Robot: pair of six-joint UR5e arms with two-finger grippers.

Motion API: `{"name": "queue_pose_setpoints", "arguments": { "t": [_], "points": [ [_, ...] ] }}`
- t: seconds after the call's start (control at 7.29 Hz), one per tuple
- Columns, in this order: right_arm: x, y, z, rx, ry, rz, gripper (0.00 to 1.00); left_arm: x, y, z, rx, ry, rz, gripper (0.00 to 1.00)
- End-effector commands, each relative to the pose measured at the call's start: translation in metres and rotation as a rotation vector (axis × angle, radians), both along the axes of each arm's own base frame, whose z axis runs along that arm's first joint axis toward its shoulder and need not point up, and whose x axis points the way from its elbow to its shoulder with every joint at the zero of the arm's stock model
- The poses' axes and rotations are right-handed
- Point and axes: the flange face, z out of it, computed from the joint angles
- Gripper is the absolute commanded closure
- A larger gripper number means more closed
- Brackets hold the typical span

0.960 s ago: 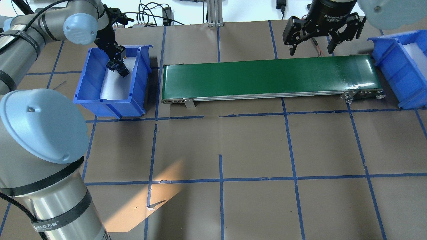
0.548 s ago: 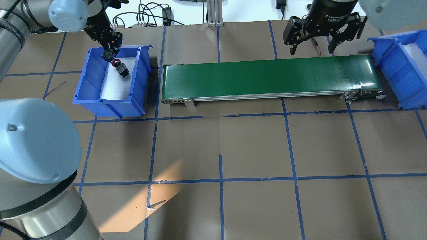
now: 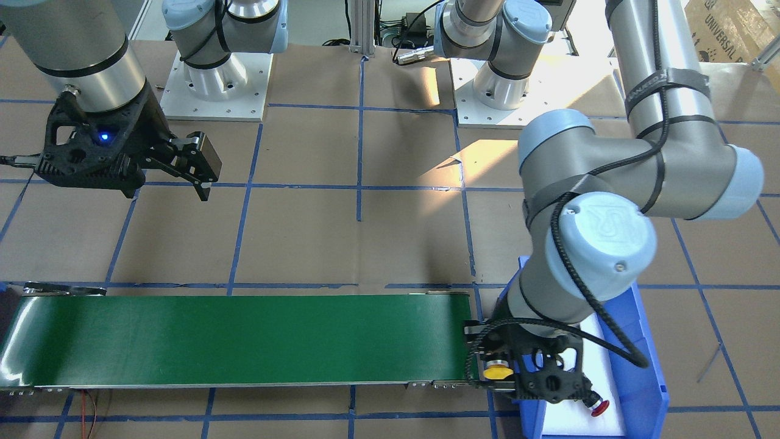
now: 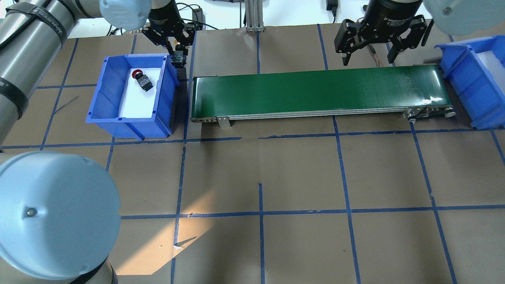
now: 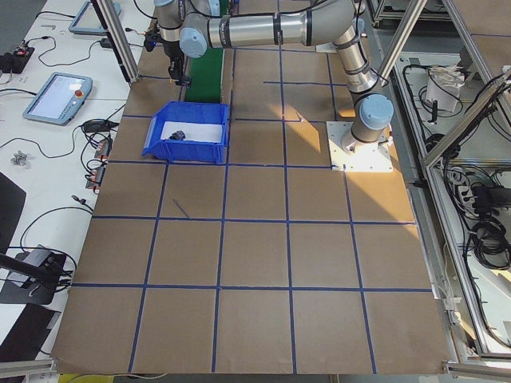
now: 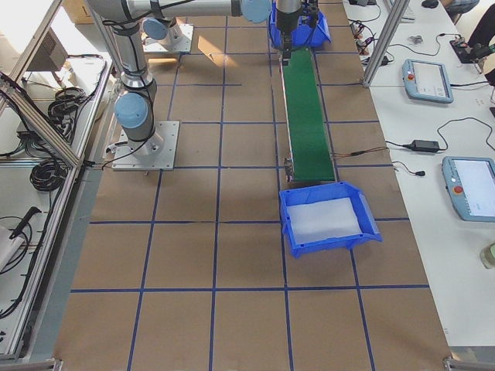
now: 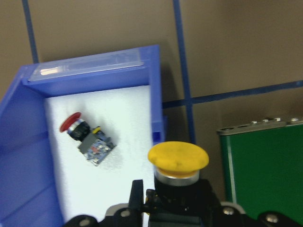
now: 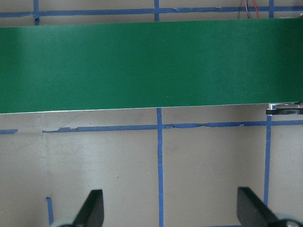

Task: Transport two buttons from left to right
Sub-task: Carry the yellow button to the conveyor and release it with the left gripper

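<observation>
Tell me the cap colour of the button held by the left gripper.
Yellow. The held button shows it best in the left wrist view.

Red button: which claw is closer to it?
Left. The left claw, holding the yellow button, hovers beside the red button's blue box; the right claw is near the belt's other end.

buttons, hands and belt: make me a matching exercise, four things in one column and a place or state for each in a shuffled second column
Things:
1. yellow button
2. red button
3. right hand
4. green belt

Place or state:
a. open, above the table
b. lying on white foam in the left blue bin
c. gripped in the left hand
d. runs from that bin to the right blue bin

Pairs: 1-c, 2-b, 3-a, 4-d
</observation>
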Motion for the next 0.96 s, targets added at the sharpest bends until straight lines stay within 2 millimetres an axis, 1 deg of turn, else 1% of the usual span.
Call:
{"name": "queue_pose_setpoints", "arguments": {
  "t": [0.0,0.14,0.27,0.55,0.69,0.82],
  "points": [
    [0.000,-0.001,-0.002,0.002,0.000,0.000,0.00,-0.075,0.006,-0.054,0.018,0.064,0.123,0.74],
    [0.000,-0.002,-0.003,0.003,-0.001,0.000,0.00,-0.101,0.021,-0.068,0.030,0.006,0.089,0.74],
    [-0.002,-0.002,-0.003,0.003,-0.001,-0.001,0.00,-0.106,0.028,-0.082,0.027,-0.009,0.084,0.74],
    [-0.003,-0.002,-0.006,0.009,-0.001,-0.006,0.00,-0.105,0.038,-0.102,0.018,-0.009,0.074,0.72],
    [-0.003,-0.002,-0.006,0.008,-0.001,-0.005,0.00,-0.103,0.047,-0.105,0.029,-0.012,0.074,0.68],
    [-0.003,-0.002,-0.006,0.009,-0.001,-0.006,0.00,-0.102,0.049,-0.113,0.045,-0.013,0.067,0.56]
  ]
}}
